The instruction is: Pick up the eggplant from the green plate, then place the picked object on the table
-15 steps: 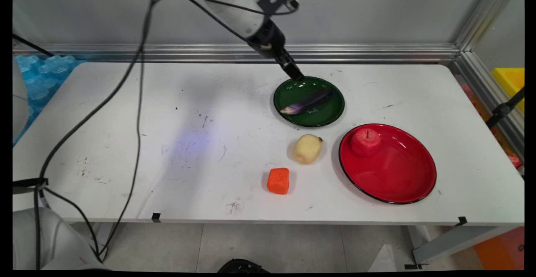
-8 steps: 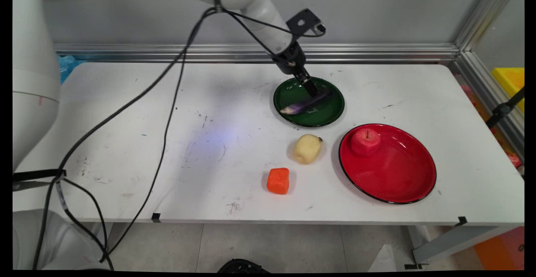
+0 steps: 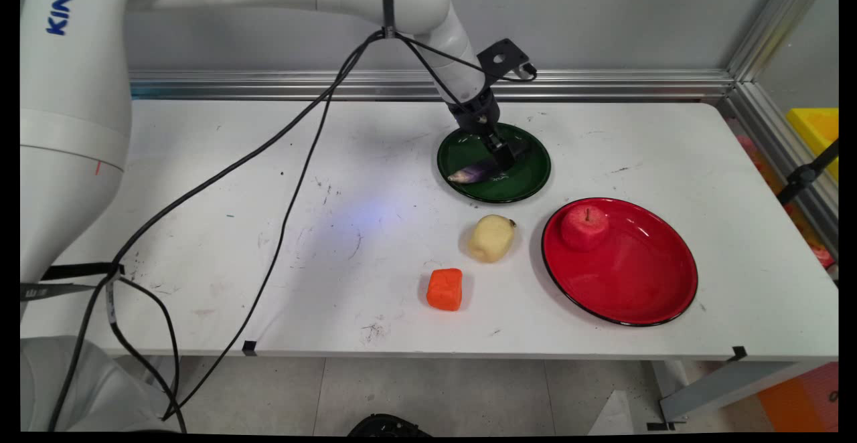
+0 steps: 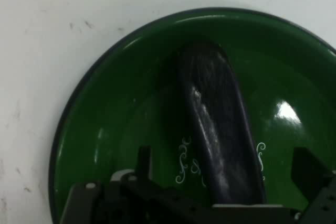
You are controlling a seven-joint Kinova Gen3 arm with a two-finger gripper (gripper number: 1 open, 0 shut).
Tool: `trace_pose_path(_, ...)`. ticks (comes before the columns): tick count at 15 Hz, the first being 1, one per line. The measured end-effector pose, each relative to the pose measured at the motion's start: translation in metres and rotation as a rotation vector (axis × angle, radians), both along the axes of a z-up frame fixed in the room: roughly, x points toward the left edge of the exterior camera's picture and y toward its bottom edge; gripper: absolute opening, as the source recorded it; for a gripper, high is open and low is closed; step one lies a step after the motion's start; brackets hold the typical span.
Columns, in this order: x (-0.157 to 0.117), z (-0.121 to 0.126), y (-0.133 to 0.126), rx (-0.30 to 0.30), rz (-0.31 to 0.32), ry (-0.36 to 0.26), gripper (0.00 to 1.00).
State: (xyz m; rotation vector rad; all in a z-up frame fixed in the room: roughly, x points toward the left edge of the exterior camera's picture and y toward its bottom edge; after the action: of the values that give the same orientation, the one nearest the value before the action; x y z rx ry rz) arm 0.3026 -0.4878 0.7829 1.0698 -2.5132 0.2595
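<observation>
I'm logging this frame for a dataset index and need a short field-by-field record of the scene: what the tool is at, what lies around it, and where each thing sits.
tool: tool open, fingers either side of the eggplant, low over it
eggplant: purple, lies in the green plate
red plate: red plate right of the green one, holds a red apple near its far-left rim
loose on table: pale pear beside the red plate; orange block nearer the front edge
surface: white table
</observation>
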Motion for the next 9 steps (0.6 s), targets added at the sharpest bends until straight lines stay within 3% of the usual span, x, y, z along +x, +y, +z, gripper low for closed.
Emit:
trace_pose_path(2,-0.0041,-0.0046,-0.0010,0.010,0.007,-0.013,1.00)
trace_pose_path(3,-0.0056,-0.0066,-0.0008,0.014,0.009,-0.020,0.00)
trace_pose_path(9,-0.0111,-0.0119,0.0053,0.022,0.001,-0.052,0.00)
